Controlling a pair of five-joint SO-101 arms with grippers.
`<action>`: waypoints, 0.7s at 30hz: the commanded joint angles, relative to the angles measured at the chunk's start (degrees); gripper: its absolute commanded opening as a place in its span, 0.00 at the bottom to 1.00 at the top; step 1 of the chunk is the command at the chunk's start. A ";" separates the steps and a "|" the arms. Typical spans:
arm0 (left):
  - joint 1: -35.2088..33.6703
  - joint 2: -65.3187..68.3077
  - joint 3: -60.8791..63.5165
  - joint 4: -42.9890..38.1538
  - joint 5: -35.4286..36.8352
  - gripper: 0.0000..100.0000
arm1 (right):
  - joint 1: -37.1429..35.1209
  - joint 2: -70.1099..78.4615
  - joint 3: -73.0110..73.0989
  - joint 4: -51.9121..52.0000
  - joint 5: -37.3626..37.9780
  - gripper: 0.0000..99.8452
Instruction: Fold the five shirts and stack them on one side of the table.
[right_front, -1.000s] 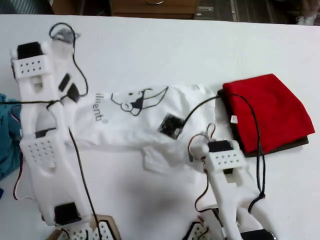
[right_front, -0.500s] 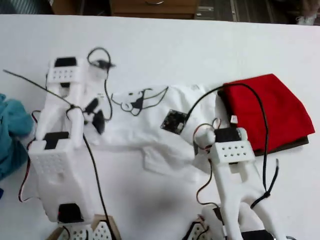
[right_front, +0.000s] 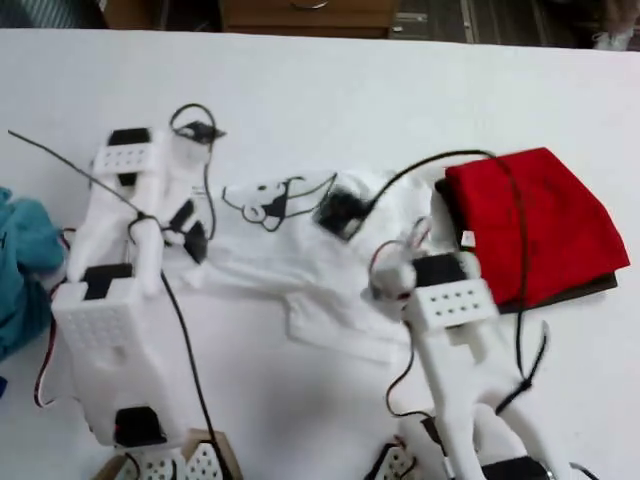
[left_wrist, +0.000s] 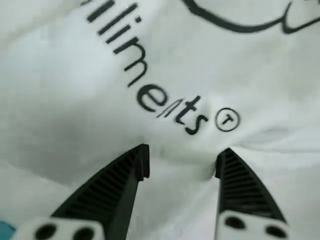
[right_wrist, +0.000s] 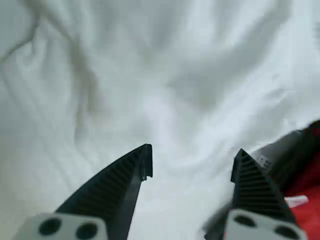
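Left gripper (left_wrist: 182, 161): jaws parted fairly wide, nothing between them. The tips sit low over the white shirt (left_wrist: 165, 60), beside its printed lettering; I cannot tell if they touch.

Right gripper (right_wrist: 192, 161): jaws wide, empty, over rumpled white cloth, with the edge of the red shirt (right_wrist: 307, 187) just beside one finger.

Pose, high view: the left arm rises from the near edge and bends down onto the white shirt's left end. The right arm leans from the near edge over its right part.

The high view adds that the white shirt (right_front: 290, 255) lies half folded mid-bench (right_front: 400, 90). The red shirt (right_front: 540, 215) lies folded at right on a dark shirt (right_front: 585, 290). Teal cloth (right_front: 20, 265) is bunched at the left edge.
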 joint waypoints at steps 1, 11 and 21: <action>-2.29 -0.88 -4.88 0.35 -4.66 0.24 | -2.86 0.48 1.05 -0.40 -0.70 0.26; -1.23 0.97 -21.41 18.73 -5.45 0.24 | -7.87 0.57 7.56 -5.05 -0.70 0.26; -4.66 -19.08 7.60 7.91 10.73 0.24 | -7.78 0.57 7.47 -5.23 -0.62 0.26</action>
